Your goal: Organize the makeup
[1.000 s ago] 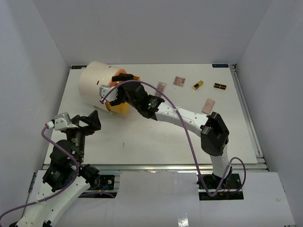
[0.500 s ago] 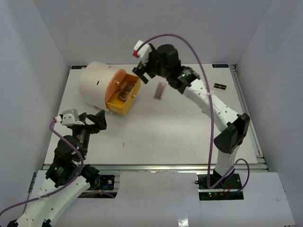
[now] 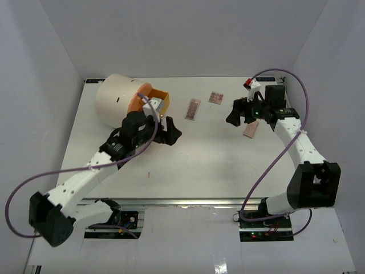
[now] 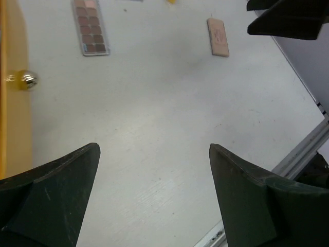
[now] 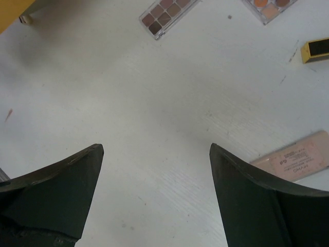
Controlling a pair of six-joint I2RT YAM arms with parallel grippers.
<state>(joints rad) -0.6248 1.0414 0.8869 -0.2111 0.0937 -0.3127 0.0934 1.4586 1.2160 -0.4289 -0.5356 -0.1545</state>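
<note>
My left gripper is open and empty, well up over the table just right of the orange drawer of the cream cylinder. My right gripper is open and empty above the table at the right. A long eyeshadow palette lies between them. A square palette lies behind it. A pink flat case lies under the right arm. A gold-black tube shows only in the right wrist view.
The orange drawer front with its gold knob is close on my left gripper's left. The table's metal front rail runs at the right of the left wrist view. White walls enclose the table.
My left arm has swung from the near left corner up to the drawer. My right arm has moved from the drawer and the back of the table over to the right side.
</note>
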